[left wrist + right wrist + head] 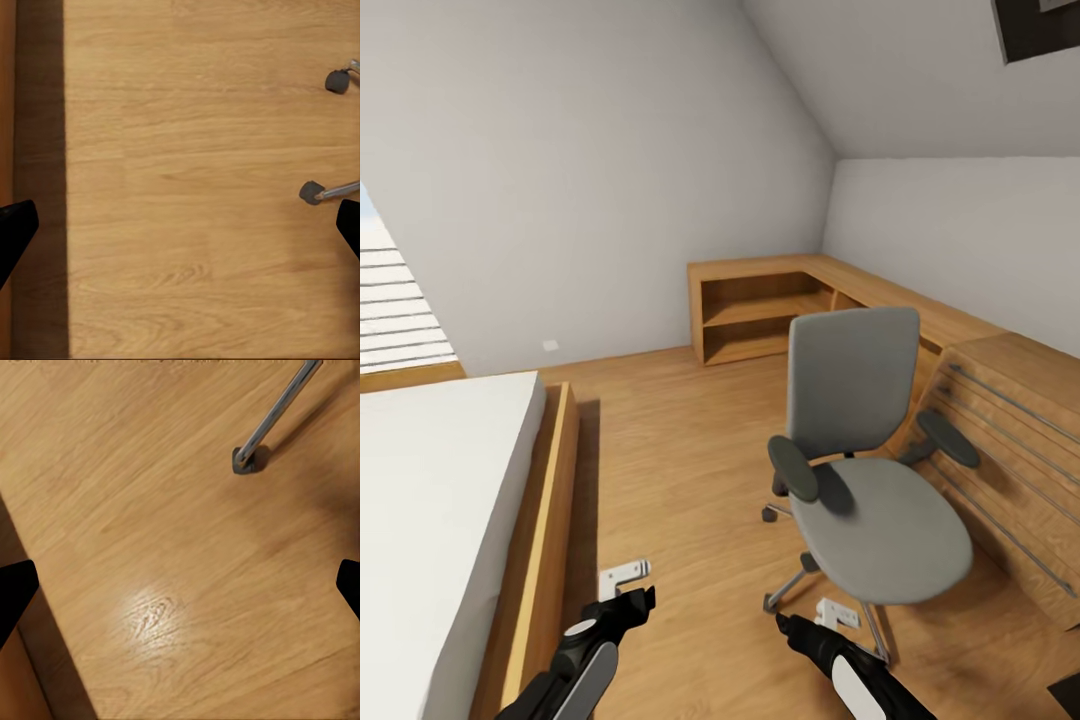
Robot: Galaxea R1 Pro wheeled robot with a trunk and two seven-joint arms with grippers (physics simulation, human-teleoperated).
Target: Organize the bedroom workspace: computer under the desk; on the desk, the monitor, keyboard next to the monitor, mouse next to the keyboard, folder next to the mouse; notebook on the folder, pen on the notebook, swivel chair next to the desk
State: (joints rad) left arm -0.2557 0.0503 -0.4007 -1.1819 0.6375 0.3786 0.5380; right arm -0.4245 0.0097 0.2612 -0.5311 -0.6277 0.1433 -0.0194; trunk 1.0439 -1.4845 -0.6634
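The swivel chair [865,470], grey with black armrests, stands on the wooden floor right of centre, and its seat is bare. My left gripper [625,577] hangs low over the floor left of the chair, open with nothing between its fingers [16,229]; two chair casters [311,193] lie beyond it. My right gripper [838,612] is open just in front of the chair's chrome base, a caster [244,460] and leg ahead of it. The desk, computer, monitor, keyboard, mouse, folder, notebook and pen are out of view.
A bed [440,520] with a wooden frame fills the left side. Low wooden shelves [760,310] run along the far corner, and a wooden drawer unit [1010,450] stands close behind the chair at right. Open floor lies between bed and chair.
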